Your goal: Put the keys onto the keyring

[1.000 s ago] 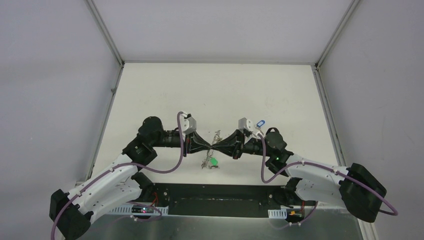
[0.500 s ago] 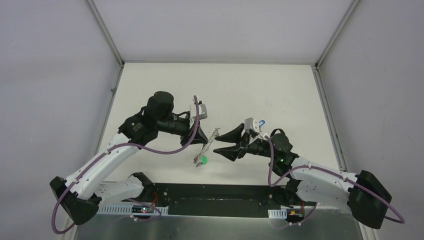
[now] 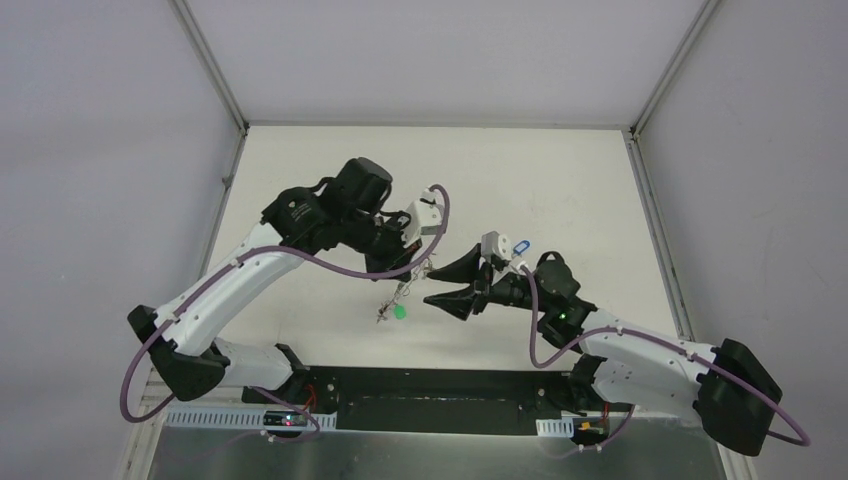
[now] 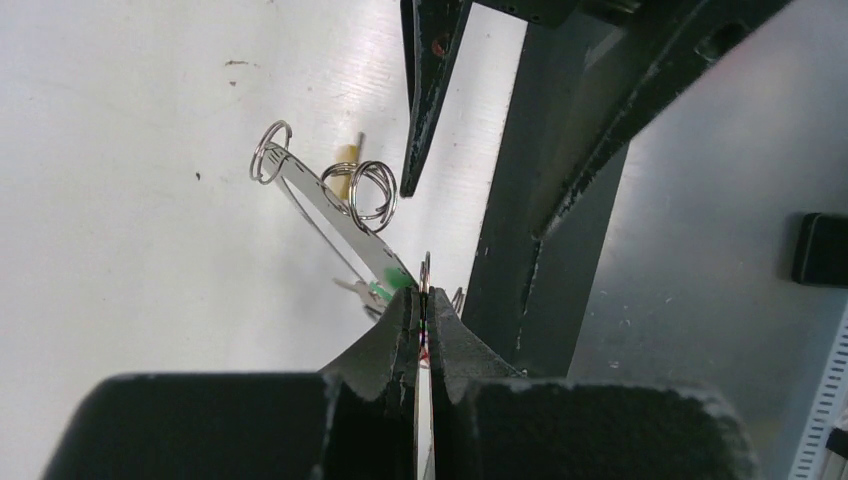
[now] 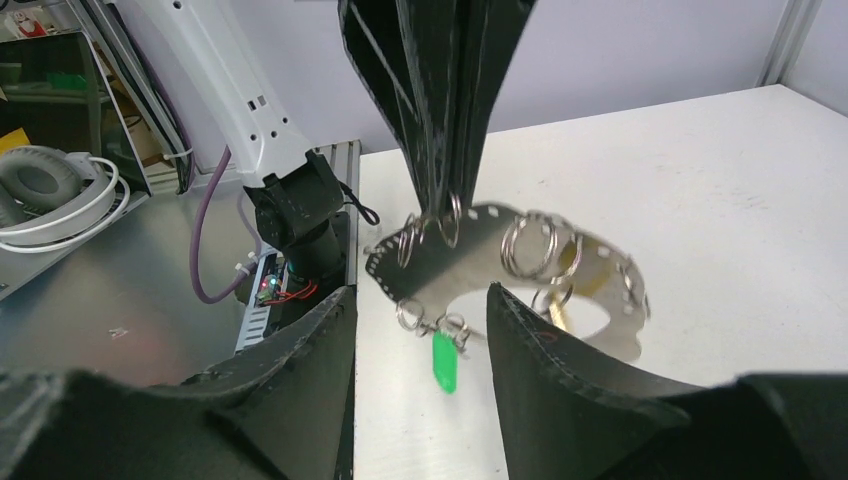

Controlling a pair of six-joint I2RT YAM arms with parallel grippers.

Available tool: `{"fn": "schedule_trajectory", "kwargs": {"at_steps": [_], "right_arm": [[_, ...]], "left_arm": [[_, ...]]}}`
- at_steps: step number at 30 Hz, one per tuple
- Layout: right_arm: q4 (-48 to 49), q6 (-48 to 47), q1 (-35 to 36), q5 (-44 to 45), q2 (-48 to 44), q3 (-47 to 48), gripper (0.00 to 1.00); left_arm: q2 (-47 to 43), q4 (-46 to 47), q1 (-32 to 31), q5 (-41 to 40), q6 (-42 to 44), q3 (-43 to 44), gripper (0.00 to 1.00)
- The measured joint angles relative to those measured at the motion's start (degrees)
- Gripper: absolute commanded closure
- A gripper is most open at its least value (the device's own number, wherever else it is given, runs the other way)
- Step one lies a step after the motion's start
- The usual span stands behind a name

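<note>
The left gripper [image 4: 424, 300] was closed tight, its tips pinching the edge of the keyring [image 5: 470, 250] and nothing else. The keyring was a thin, flat, silvery band with holes along its rim. It hung below those tips over the middle of the table [image 3: 450, 180], apparently clear of the surface. Small split rings [image 5: 530, 245] dangled from the band, along with a green-tagged key [image 5: 444, 362] at its low end and a yellow tag [image 5: 560, 315] on the far side. The key blades themselves were too small to make out. The right gripper [image 5: 420, 295] stood about half open and held nothing, its jaws just beside the band on the right. Assessment: the band is light and stiff but springy, and smooth metal gripped by its thin edge is liable to pivot or slip. The hanging rings and tags will swing with any motion. The soundest hold is flat across a bare stretch of the band, away from the holes and rings. The left arm was reared high, elbow up and to the left, with the wrist bent over so that the fingers pointed down. The right arm lay low, its forearm reaching left from the near right, with the fingers level and pointed at the keyring.
</note>
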Motion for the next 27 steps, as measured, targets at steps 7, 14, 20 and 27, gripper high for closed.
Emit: {"fn": "schedule_trajectory", "kwargs": {"at_steps": [7, 14, 20, 27], "right_arm": [[-0.07, 0.09, 0.00, -0.22, 2.51, 1.79, 0.52], [2.36, 1.27, 0.00, -0.46, 4.90, 1.79, 0.61], [5.01, 2.21, 0.00, -1.51, 7.34, 1.81, 0.62], [6.54, 2.73, 0.00, -2.10, 9.64, 2.40, 0.72]], "left_arm": [[9.16, -9.84, -5.38, -9.42, 1.92, 8.37, 1.00], [10.32, -12.79, -6.27, -12.44, 2.73, 11.50, 1.00], [10.54, -13.33, -7.08, -12.31, 2.93, 11.67, 1.00], [10.71, -13.18, -7.15, -11.72, 2.95, 11.65, 1.00]]}}
